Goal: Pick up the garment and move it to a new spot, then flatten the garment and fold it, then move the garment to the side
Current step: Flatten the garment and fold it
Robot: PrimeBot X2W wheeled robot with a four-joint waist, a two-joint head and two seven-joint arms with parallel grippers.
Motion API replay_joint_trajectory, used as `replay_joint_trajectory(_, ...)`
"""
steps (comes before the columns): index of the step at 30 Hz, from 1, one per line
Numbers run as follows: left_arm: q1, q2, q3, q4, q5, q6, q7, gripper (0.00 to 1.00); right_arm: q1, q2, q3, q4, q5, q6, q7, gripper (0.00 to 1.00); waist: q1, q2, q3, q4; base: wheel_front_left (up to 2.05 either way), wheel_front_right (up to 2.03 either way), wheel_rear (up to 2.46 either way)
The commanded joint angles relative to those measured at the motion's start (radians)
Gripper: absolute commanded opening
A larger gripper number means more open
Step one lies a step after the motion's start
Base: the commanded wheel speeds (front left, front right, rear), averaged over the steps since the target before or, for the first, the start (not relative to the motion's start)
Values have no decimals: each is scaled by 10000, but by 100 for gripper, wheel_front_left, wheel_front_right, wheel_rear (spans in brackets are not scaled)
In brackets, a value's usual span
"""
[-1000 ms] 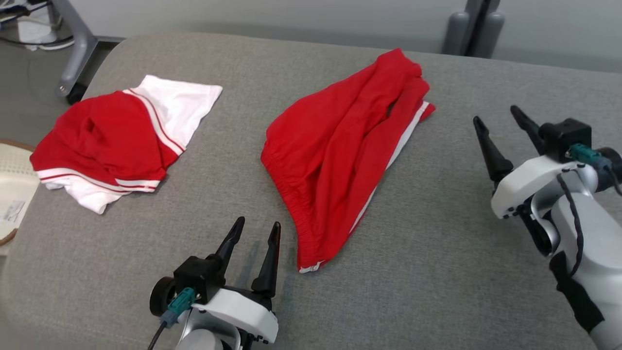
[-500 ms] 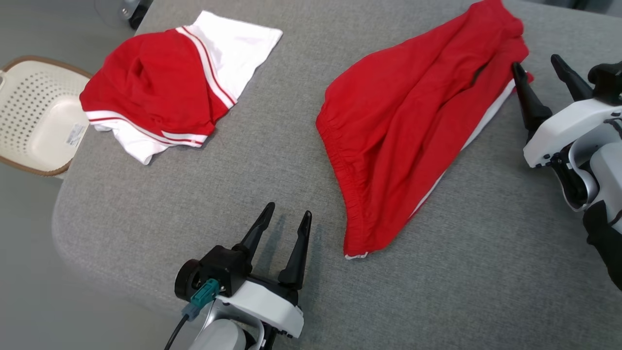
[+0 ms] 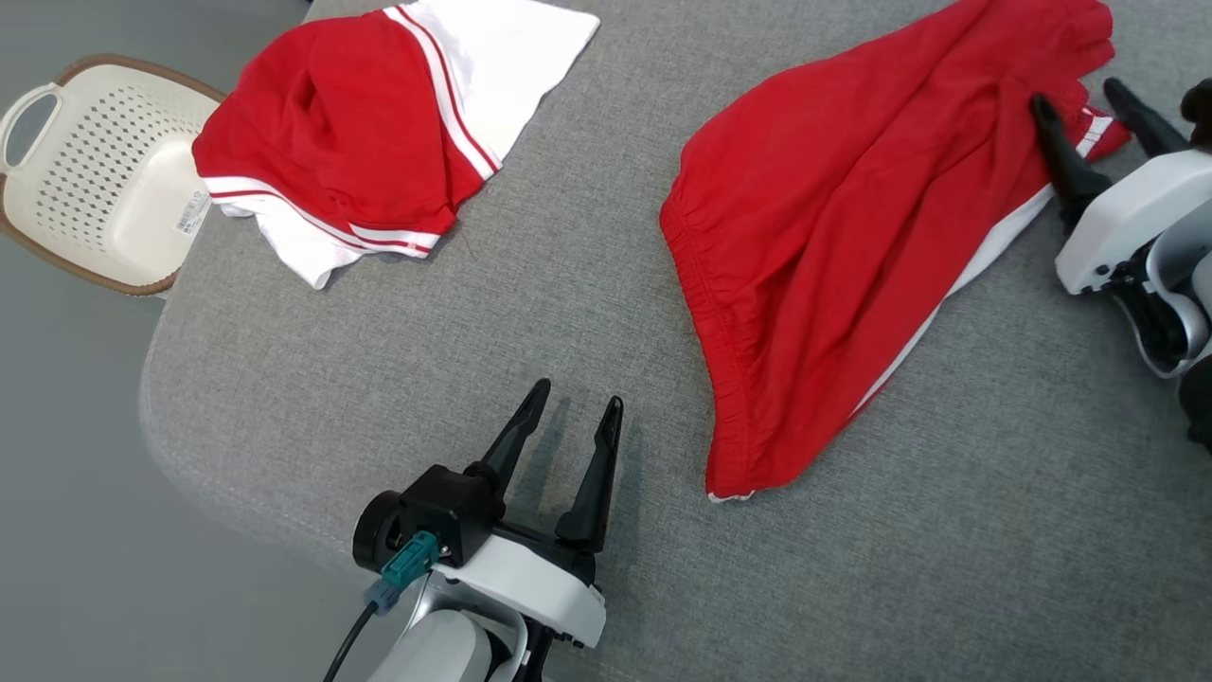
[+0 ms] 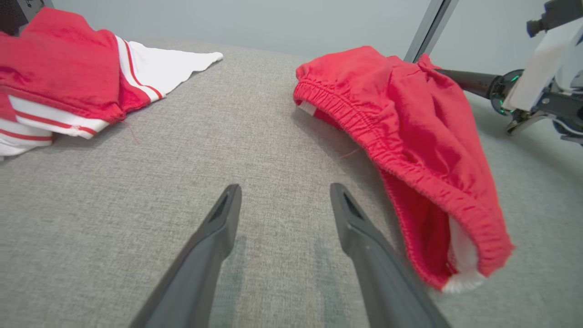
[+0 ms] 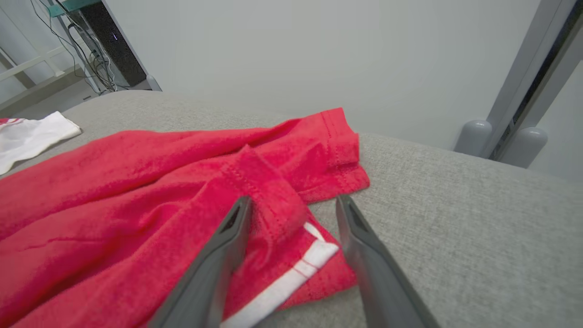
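Red shorts point(image 3: 852, 246): pickup step. Right gripper point(image 3: 1078, 93) wide, straddled hem corner; closing seemed next. Left gripper point(image 3: 579, 394) wide, idle.

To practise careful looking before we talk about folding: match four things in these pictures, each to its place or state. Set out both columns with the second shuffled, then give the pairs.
Column one
1. left tool
2. right tool
3. basket
4. red and white garment

Column two
A. beside the grey surface, off its left edge
B. open, fingers astride a hem corner of the red shorts
C. lying on the grey surface, at its far left
D. open over a bare part of the grey surface, touching no cloth

Pairs: 1-D; 2-B; 3-A; 4-C
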Motion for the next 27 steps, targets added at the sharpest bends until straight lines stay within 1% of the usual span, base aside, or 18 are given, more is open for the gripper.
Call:
replay_joint_trajectory(1, -106, 32, 44, -25, -79, 17, -3, 100, -161, -96, 118, 129, 42, -3, 64, 85, 0, 0, 75, 74, 0, 0, 0)
replay_joint_trajectory(3, -77, 37, 86, -67, -82, 34, -3, 100, -236, -111, 368, 263, 52, -1, 118, 42, 0, 0, 126, 99, 0, 0, 0)
replay_joint_trajectory(4, -33, 37, 121, -83, -129, 62, -3, 100, -258, -112, 480, 331, 100, -1, 128, 7, 0, 0, 145, 92, 0, 0, 0)
replay_joint_trajectory(5, 6, 35, 140, -91, -145, 73, -3, 100, -270, -105, 603, 379, 136, -1, 151, 0, 0, 0, 156, 81, 0, 0, 0)
replay_joint_trajectory(6, 38, 34, 159, -64, -179, 67, -3, 100, -242, -88, 705, 413, 209, -1, 197, 0, 0, 0, 154, 56, 0, 0, 0)
replay_joint_trajectory(11, 56, 34, 370, -31, -22, 20, -3, 100, -265, -98, 876, 168, 570, -3, -238, 0, 0, 0, -50, -314, 0, 0, 0)
replay_joint_trajectory(16, -10, 38, 602, 95, 250, -94, -3, 100, -10, 2, 722, -377, 908, -3, -454, 0, 0, 0, -567, -1120, 0, 0, 0)
replay_joint_trajectory(19, -27, 40, 806, 192, 425, -193, -3, 100, 267, -13, 98, -1087, 819, -3, -452, 0, 0, 0, -970, -1767, 0, 0, 0)
replay_joint_trajectory(23, 56, 41, 1098, 397, 673, -323, -3, 100, 1121, 129, -829, -2008, 530, -3, -454, 0, 0, 0, -1586, -2658, 0, 0, 0)
replay_joint_trajectory(27, 294, 43, 1355, 559, 835, -437, -3, 100, 2239, 262, -1597, -2533, 229, -1, -450, 0, 0, 0, -2134, -3492, 0, 0, 0)
